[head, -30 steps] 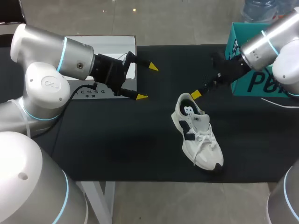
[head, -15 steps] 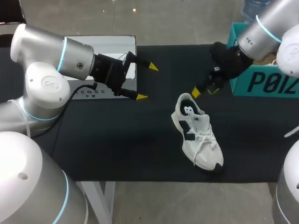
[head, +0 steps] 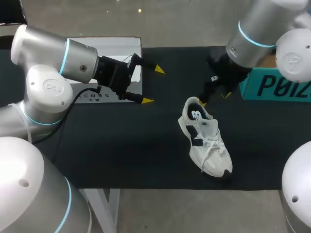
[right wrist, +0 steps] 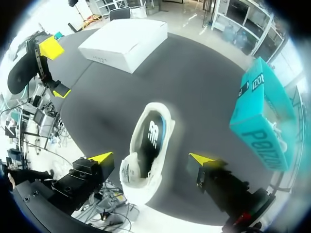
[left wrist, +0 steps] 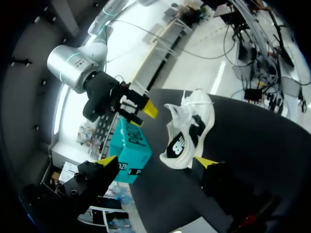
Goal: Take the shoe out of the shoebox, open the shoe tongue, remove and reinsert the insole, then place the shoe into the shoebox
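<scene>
A white sneaker (head: 205, 138) with dark blue panels stands upright on the black table (head: 121, 145), heel toward the far side. My right gripper (head: 214, 98) hovers open just above its heel. In the right wrist view the sneaker (right wrist: 148, 145) lies under and between the open yellow tips of the right gripper (right wrist: 151, 158), untouched. The teal shoebox (head: 277, 82) stands at the far right. My left gripper (head: 153, 85) is open and empty, well left of the shoe. The left wrist view looks past the left gripper (left wrist: 157, 161) at the sneaker (left wrist: 187, 128) and the right gripper (left wrist: 141, 109).
A white box (head: 114, 46) lies at the back left, partly under my left arm; it also shows in the right wrist view as the white box (right wrist: 124, 36). The teal shoebox (right wrist: 260, 116) stands beside the right gripper.
My right arm has swung left from beside the teal box and turned its gripper over the shoe's heel. The left arm and the shoe have not moved.
</scene>
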Robot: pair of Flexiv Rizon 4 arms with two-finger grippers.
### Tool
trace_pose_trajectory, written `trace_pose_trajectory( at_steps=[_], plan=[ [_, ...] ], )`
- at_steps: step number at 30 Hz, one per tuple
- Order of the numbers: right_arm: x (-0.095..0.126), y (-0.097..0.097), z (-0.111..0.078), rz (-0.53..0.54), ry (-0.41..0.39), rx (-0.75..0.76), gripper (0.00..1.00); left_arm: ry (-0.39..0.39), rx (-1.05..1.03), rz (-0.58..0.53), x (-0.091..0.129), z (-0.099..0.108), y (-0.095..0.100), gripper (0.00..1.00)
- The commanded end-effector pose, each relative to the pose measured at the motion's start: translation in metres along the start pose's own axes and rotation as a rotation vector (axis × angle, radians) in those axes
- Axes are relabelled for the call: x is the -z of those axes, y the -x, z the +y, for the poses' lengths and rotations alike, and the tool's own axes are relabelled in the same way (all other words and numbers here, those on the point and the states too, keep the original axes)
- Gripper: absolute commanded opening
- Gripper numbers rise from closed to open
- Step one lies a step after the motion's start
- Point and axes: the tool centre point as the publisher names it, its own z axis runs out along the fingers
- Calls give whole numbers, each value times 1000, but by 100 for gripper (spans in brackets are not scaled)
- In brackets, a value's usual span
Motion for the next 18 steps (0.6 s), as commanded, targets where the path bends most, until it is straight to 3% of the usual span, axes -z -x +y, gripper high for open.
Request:
trace_pose_trajectory(
  at_steps=[1,6,7,8,10,11,18],
  plan=[
    [-1,-3,1,-51,-2,-2,100,1,-1,2,1,0,0,100],
    [2,1,-3,-66,-22,0,100,1,-1,2,1,0,0,100],
    [1,2,-4,-72,-52,-7,91,1,-1,2,1,0,0,100],
    [-1,2,-4,-76,-65,-6,49,1,-1,2,1,0,0,100],
    [-5,0,-4,-73,-82,-27,13,1,-1,2,1,0,0,100],
    [-8,-1,-4,-76,-94,-23,0,1,-1,2,1,0,0,100],
    [-32,-6,0,-90,-135,-37,0,1,-1,2,1,0,0,100]
  ],
)
